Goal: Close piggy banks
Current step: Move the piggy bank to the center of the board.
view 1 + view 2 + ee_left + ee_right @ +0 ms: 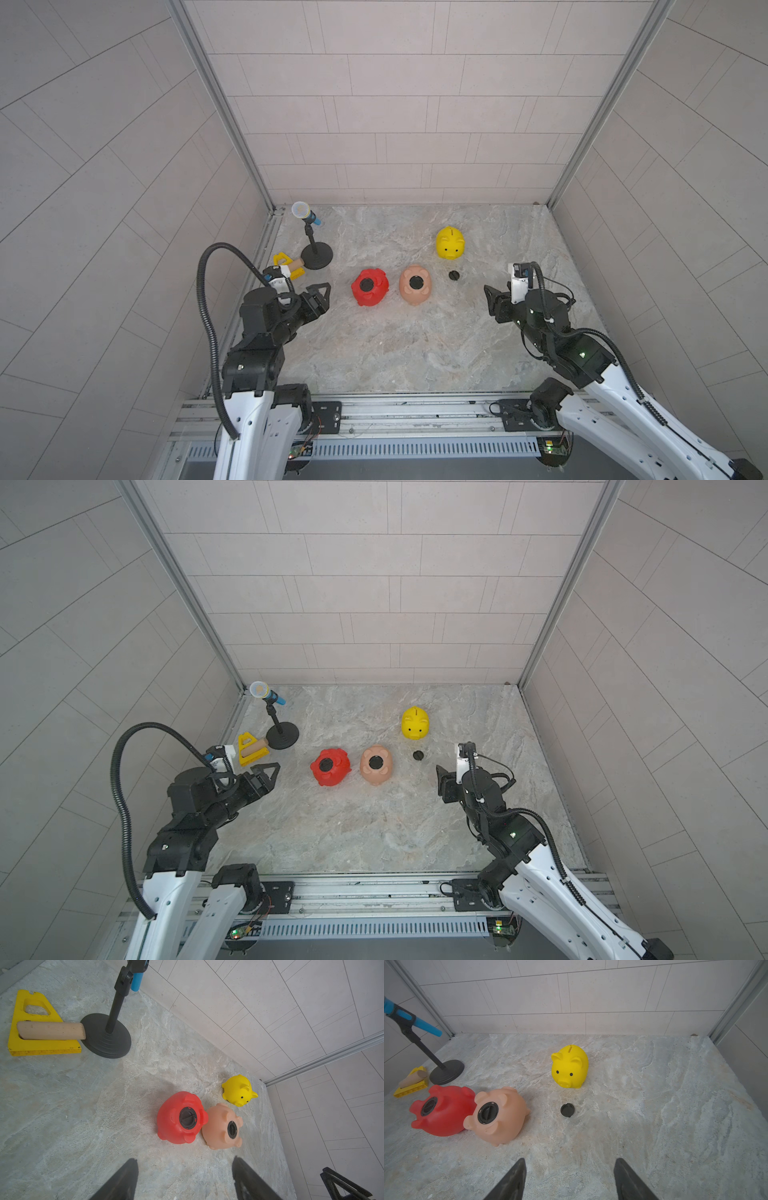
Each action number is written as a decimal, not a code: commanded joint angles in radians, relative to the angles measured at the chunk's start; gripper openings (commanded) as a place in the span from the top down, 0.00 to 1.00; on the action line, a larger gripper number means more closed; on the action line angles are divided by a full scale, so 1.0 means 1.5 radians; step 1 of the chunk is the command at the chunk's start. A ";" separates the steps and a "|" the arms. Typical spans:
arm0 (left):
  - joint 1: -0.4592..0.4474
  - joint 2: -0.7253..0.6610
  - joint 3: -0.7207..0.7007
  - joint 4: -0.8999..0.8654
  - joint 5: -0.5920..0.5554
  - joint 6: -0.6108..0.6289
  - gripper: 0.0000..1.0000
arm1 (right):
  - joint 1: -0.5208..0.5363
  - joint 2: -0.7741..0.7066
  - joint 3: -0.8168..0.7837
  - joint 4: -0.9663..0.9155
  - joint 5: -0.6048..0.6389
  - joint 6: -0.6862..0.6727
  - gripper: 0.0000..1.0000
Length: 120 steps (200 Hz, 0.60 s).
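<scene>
Red pig (pixel 370 286): mid-table, belly up, a black plug (pixel 366 285) seated in its hole.
Peach pig (pixel 415 284): just right of the red one, belly up and plugged too; both top views show a narrow gap between them.
Yellow pig (pixel 450 244): upright, farther back toward the rear wall (pixel 415 124); its belly is hidden, so plugged or not cannot be told.
Loose cap (pixel 454 275): flat on the marble table (pixel 415 353), near the peach and yellow pigs, touching neither.
Left gripper (pixel 184 1160): fingers spread, empty, left of the red pig.
Right gripper (pixel 570 1159): fingers spread, empty, right of the cap, well apart.
Open room: bare marble across the near half, between the two grippers.
Crowded edge: microphone stand (pixel 316 257) and yellow triangular toy (pixel 44 1046) sit by the left wall (pixel 124 208).
Cut off: the microphone's head, in both wrist views.
View difference: the right wrist view and both top views show the cap; the left wrist view does not.
</scene>
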 commanded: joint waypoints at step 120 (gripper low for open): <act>-0.400 0.597 0.355 0.245 -0.169 0.004 0.22 | -0.128 -0.021 -0.165 0.111 -0.064 0.094 0.31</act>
